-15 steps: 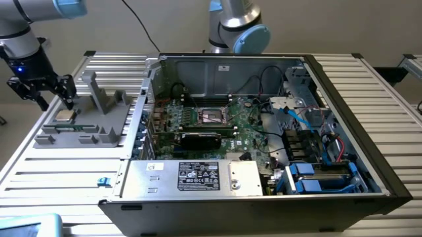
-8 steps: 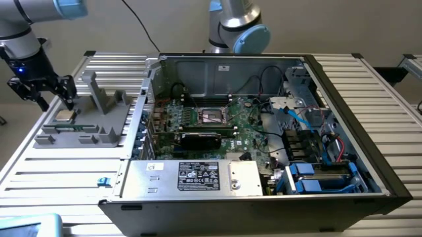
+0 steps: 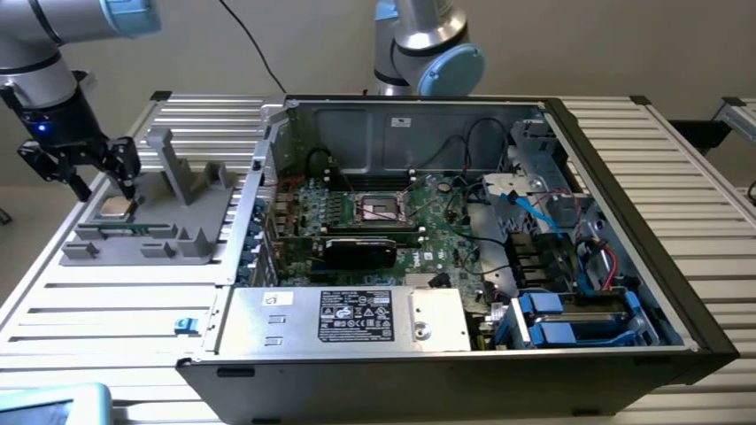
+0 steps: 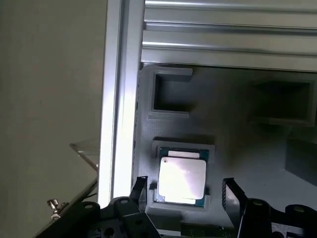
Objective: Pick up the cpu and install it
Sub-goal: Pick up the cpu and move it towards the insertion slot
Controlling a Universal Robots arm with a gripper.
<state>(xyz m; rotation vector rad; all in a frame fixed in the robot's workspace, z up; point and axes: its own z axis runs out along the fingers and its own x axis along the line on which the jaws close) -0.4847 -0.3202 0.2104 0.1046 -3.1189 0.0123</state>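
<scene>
Gripper (image 3: 104, 189) hung w/ its 2 fingers spread wide, straddling the cpu (image 4: 182, 179), a gap showing each side. 1 slatted alu table (image 3: 106, 301) carried 1 open PC case (image 3: 567, 142) and, at the exterior view's left, 1 grey fixture (image 3: 154, 237). Fixture sat just beside the table edge. Wrist view gave that edge rail w/ floor beyond, plus the cpu lying flat in its framed recess on the fixture, green rim showing. Exterior view gave 1 tall upright post on the fixture near the gripper, and 1 bare socket (image 3: 381, 206) mid-motherboard, well apart from the cpu, cables nearby, open room above.
</scene>
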